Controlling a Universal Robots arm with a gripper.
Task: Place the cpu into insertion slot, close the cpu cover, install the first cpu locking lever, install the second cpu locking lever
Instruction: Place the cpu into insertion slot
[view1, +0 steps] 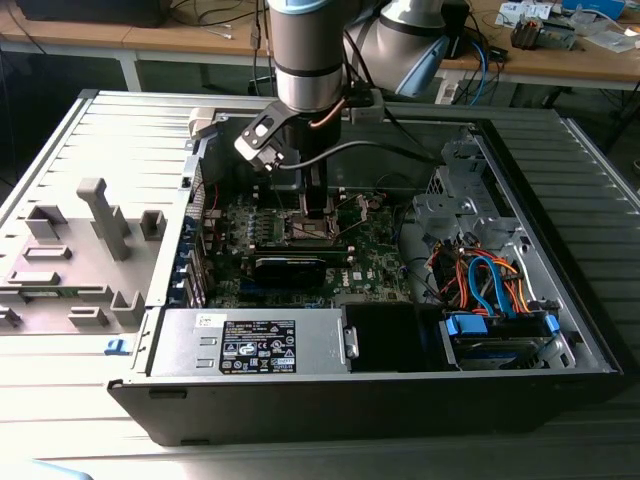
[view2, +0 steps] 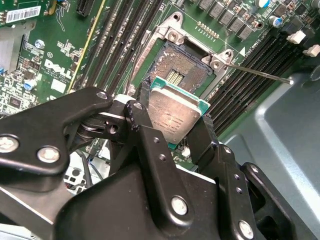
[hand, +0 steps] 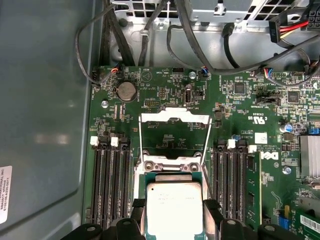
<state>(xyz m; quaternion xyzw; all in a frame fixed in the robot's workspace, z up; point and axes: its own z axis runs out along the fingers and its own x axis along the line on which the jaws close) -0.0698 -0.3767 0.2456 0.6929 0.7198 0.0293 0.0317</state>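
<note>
- One arm (view1: 310, 50) comes straight down from the upper centre of the exterior view into the open computer case (view1: 560, 350). Its wrist is upright and the end effector (view1: 318, 212) is low over the green circuit board (view1: 375, 255).
- The case lies on its side on a ribbed grey desk (view1: 600, 190), with a grey plastic fixture (view1: 95, 240) on the exterior view's left.
- The end effector (view2: 175, 125) is clenched on the cpu (view2: 175, 115). In the second wrist view its black fingers (view2: 202, 137) press two opposite edges of the chip, and the pale metal face is turned toward the camera.
- The first wrist view shows the same grip, with the cpu (hand: 174, 207) held flat between the fingers (hand: 210, 212).
- The insertion slot (view2: 182, 72) lies directly beyond the held cpu. Its dark centre and silver rim are uncovered at the far side, while the chip overlaps the near side. I cannot tell whether the chip touches the slot.
- The cpu cover (hand: 175, 118) is swung open, standing up behind the slot, with the board visible through its window.
- A thin metal lever (view2: 260, 73) juts free from one corner of the slot, over the black memory sockets (view2: 250, 55).
</note>
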